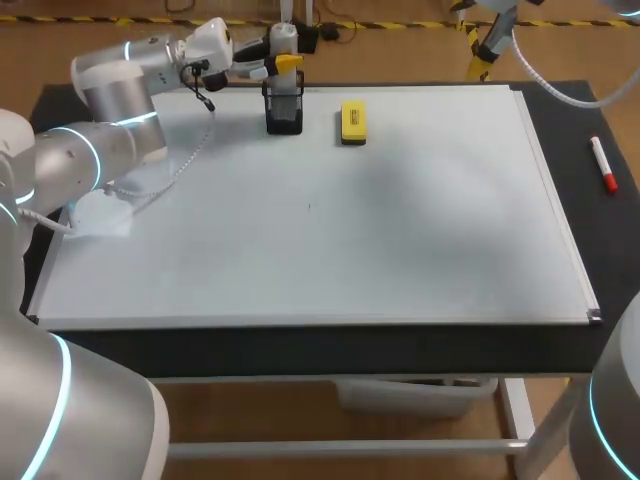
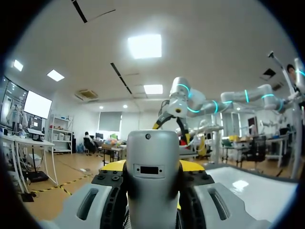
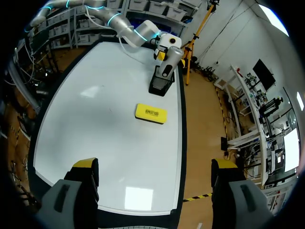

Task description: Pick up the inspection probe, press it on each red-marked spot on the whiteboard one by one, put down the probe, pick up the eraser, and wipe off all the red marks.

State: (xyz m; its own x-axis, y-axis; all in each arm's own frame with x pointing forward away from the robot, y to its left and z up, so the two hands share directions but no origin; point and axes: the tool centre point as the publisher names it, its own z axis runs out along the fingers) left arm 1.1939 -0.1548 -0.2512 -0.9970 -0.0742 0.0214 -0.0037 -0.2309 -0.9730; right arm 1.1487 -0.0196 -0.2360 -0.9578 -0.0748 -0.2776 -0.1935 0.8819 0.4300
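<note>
- The left gripper (image 1: 275, 66) is clamped on the inspection probe (image 2: 152, 167), which stands in a black holder (image 1: 284, 112) at the far edge of the whiteboard (image 1: 300, 250).
- The probe looks rigid, smooth and light. I'd hold its upper body and lift straight up.
- The eraser (image 1: 353, 122) lies just beside the holder, near that gripper.
- The right gripper (image 3: 153, 166) hangs spread wide, well apart from both.
- I can make out no red marks.

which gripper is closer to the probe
Left. The left gripper is closed on the probe in its holder at the board's far edge; the right gripper hangs open, beyond the eraser.
</note>
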